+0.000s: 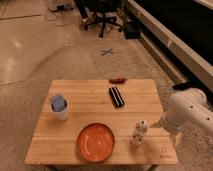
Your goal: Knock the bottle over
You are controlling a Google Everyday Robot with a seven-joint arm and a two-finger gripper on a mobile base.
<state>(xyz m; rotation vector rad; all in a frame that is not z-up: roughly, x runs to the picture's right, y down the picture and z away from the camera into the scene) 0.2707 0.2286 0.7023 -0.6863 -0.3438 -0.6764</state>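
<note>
The bottle [139, 133] is small and whitish-beige with a pale cap. It stands upright near the front right of the wooden table [90, 100], just right of the orange plate [95, 142]. My white arm [192, 112] reaches in from the right edge of the table. My gripper [156, 124] is low over the table, a short way right of the bottle and level with its upper part, apart from it.
A white cup with blue contents [59, 106] stands at the left of the table. A black bar-shaped object [116, 96] and a small reddish-brown item [118, 79] lie at the back. An office chair [102, 15] and a blue floor cross [106, 52] are beyond.
</note>
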